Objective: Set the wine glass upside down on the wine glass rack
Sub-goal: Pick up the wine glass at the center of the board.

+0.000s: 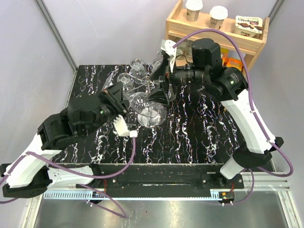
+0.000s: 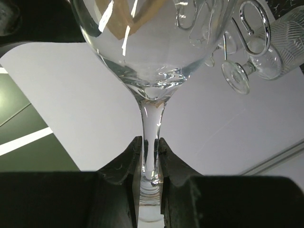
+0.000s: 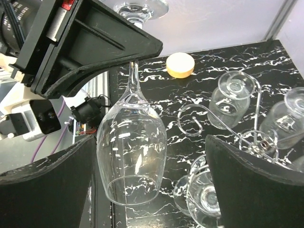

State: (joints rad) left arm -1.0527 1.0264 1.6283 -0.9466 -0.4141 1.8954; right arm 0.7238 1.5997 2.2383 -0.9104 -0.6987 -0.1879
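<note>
Left gripper (image 2: 151, 156) pinching wine glass (image 2: 152, 47) stem, right gripper (image 3: 151, 185) spread wide

The table (image 1: 190, 137) was a black slab veined with white. The wine glass rack (image 1: 142, 80) stood on its far half, left of centre, though its foot was hidden under hanging glasses. A small round yellow disc (image 3: 180, 65) lay flat well apart from the rack, close to a table edge.
</note>
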